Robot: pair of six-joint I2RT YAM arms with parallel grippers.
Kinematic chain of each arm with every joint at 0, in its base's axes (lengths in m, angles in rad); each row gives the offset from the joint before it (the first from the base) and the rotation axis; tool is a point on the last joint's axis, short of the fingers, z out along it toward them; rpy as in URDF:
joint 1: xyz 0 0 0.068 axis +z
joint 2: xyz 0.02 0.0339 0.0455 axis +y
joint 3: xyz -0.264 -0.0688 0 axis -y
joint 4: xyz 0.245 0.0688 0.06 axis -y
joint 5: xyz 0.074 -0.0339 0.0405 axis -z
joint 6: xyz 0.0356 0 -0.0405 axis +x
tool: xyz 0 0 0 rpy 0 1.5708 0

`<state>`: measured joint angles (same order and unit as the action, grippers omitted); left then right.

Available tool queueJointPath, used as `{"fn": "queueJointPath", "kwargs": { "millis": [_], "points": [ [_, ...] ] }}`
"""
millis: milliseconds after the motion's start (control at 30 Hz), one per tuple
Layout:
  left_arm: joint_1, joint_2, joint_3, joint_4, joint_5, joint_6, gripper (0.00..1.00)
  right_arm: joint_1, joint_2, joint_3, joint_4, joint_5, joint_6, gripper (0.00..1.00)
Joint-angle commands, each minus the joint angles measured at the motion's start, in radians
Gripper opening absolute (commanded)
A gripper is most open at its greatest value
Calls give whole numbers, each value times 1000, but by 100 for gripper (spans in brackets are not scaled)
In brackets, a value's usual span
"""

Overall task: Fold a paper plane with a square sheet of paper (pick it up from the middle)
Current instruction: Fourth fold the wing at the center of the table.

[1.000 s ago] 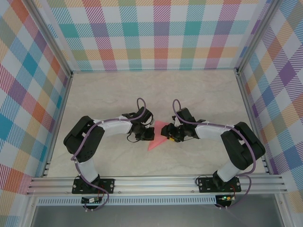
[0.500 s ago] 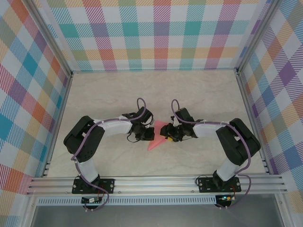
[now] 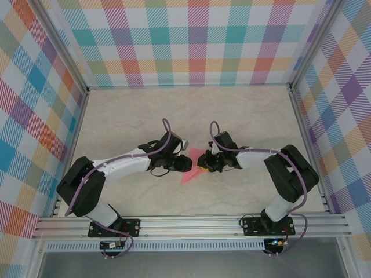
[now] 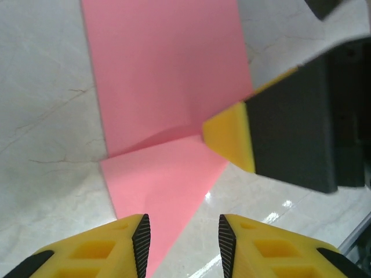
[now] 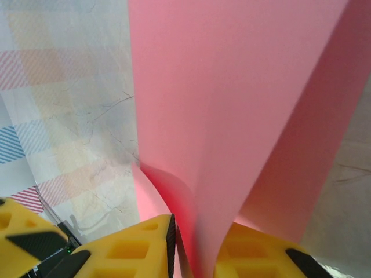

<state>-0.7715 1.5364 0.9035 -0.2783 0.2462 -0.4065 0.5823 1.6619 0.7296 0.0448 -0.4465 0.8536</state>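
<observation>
Marble-look table (image 3: pixel 243 116), plaid walls (image 3: pixel 197 40): the square sheet of paper (image 4: pixel 168 75) lies mid-table, its folded edge pinched in the right gripper (image 5: pixel 196 231); the left gripper (image 4: pixel 183 240) hovers spread. A one-sided hold could drag it and skew the crease.

both arms are bending inward, low, with elbows out and wrists facing each other at the middle. the left gripper (image 3: pixel 181 164) is holding its yellow fingers (image 4: pixel 104 246) apart, while the right gripper (image 3: pixel 204 163) is pinching the pink paper (image 5: pixel 232 116) between nearly closed fingers.
</observation>
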Motion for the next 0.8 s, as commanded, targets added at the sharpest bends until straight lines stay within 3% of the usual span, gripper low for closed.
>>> {"fn": "queueJointPath", "kwargs": {
  "millis": [0,367,767],
  "points": [
    [-75,-13,-30,-30,-120,57,39,-1,-9,15,8,-21,-3,20],
    [-210,84,-8,-37,-410,76,41,-1,-14,22,-1,-28,4,17],
    [-245,97,-17,27,-386,120,43,-1,-12,32,-15,-27,5,16]
  ]
}}
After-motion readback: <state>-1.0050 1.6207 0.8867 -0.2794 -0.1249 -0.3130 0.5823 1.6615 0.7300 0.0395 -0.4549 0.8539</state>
